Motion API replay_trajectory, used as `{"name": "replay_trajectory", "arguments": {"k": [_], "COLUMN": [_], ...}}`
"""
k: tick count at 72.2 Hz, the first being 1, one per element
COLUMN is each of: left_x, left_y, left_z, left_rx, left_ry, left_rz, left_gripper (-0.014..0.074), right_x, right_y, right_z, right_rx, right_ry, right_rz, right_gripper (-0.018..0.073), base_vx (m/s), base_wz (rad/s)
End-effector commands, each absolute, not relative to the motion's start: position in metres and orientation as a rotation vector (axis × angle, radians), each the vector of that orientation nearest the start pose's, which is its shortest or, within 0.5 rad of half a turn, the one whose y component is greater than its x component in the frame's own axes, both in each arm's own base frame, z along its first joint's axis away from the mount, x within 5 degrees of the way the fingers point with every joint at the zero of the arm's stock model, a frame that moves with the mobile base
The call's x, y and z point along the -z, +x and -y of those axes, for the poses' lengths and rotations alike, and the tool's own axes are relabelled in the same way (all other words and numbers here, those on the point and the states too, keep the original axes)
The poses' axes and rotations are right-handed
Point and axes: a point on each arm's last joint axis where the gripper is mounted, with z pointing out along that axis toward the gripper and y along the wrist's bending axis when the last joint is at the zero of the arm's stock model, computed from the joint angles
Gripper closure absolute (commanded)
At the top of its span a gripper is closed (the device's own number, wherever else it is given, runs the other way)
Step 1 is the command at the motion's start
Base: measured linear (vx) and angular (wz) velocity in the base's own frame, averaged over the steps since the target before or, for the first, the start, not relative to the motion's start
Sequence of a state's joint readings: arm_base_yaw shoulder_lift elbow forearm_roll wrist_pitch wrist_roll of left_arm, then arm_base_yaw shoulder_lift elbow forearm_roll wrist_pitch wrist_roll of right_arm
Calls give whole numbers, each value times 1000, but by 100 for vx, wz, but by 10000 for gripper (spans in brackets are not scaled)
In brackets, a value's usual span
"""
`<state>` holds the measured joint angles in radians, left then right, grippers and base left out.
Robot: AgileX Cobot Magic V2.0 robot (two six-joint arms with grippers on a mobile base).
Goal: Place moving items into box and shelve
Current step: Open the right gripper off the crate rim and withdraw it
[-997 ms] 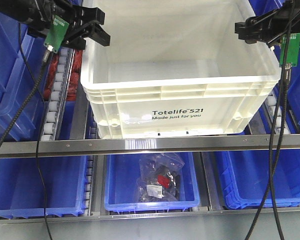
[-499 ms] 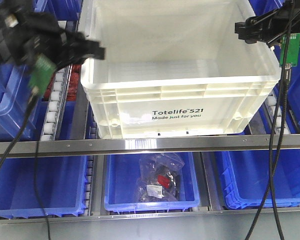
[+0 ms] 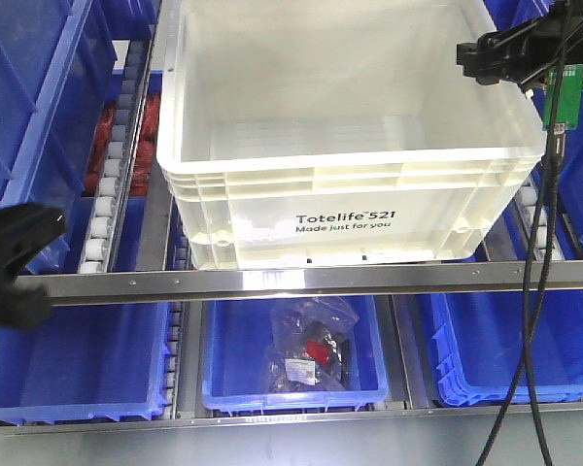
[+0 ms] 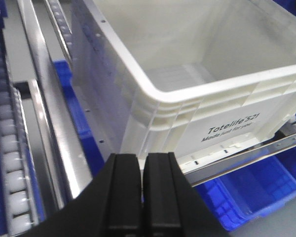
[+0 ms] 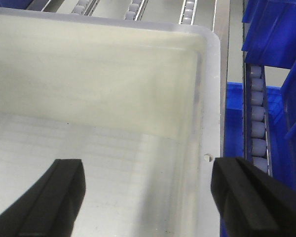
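White box on the roller shelf, front wall printed "Totelife 521 – Made just for you" in black; inside bare in all views. Right gripper over the box's right rear corner, fingers spread wide, one either side of the wall. Left gripper low beside the box's left front corner – fingers pressed together, holding nothing. Blue bin below with a bagged item.

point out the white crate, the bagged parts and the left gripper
white crate (image 3: pixel 340 225): front view, printed front wall
bagged parts (image 3: pixel 309 351): front view, bag's middle
left gripper (image 4: pixel 141 190): left wrist view, seam between shut fingers
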<state>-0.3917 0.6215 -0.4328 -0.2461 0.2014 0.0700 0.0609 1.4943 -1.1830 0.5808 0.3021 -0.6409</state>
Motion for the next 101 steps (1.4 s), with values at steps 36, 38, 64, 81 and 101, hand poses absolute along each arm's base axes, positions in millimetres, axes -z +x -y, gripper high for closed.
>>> {"name": "replay_trajectory", "arguments": {"k": [36, 38, 64, 81, 101], "left_x": [-191, -190, -187, -187, -187], "left_y": [55, 55, 56, 57, 57], "left_z": [16, 15, 7, 4, 4], "left_rx": [305, 283, 85, 52, 52], "left_ry": [138, 138, 89, 37, 37], "left_rz": [-1560, -1572, -1596, -1599, -1599], "left_gripper": [604, 604, 604, 604, 603], "right_x": [-361, -361, -360, -360, -360], "right_y": [339, 339, 339, 339, 339], "right_z": [-33, -33, -33, -33, -33], "right_rx": [-123, -123, -125, -126, -126], "right_ry": [-217, -217, -218, -219, -219], "right_rz": [-1913, -1913, -1918, -1918, -1918], "right_gripper": [-11, -11, -11, -11, -11], "base_vx": [0, 0, 0, 0, 0], "base_wz": [0, 0, 0, 0, 0]}}
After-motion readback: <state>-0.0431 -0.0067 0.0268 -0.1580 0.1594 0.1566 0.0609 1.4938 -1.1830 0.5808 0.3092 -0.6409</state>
